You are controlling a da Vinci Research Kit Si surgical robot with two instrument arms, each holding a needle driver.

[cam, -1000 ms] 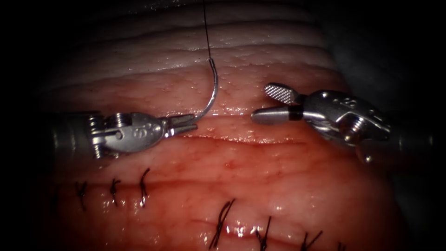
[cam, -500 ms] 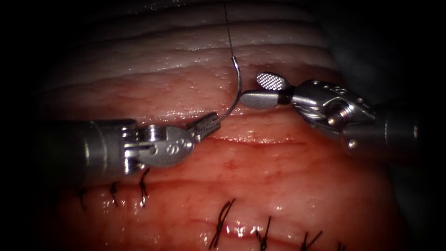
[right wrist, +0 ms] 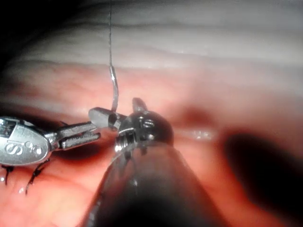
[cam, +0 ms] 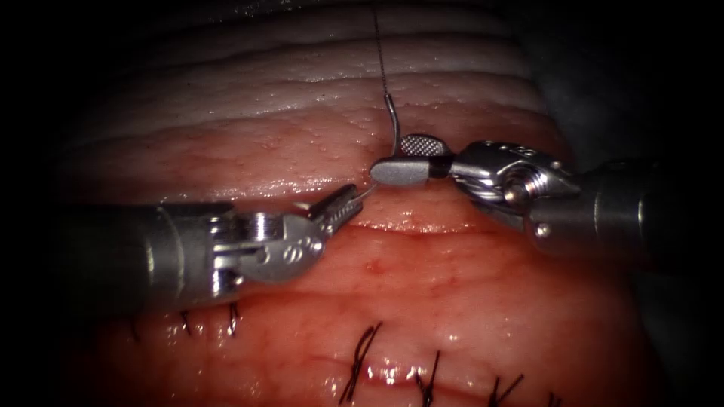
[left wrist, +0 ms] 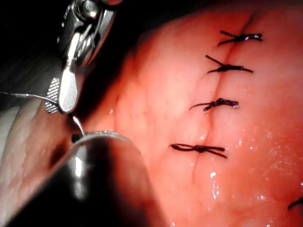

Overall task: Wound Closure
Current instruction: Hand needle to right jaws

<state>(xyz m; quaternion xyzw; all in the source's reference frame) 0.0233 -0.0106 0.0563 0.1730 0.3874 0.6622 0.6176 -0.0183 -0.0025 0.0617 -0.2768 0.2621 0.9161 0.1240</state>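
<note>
Both tools meet over the tissue (cam: 452, 286) above the cut: left tool (cam: 348, 198) pinches the needle (cam: 394, 130) near its point, clear of tissue, right tool (cam: 403, 160) spread astride mid-curve, so clamp squarely before the left lets go.

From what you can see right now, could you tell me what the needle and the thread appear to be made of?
The needle, held near its tip by the left tool with the right tool open around its middle, looks like polished steel: thin, silvery, glinting. The thread looks like a fine dark filament, matte; whether braided or single-strand I cannot tell.
</note>
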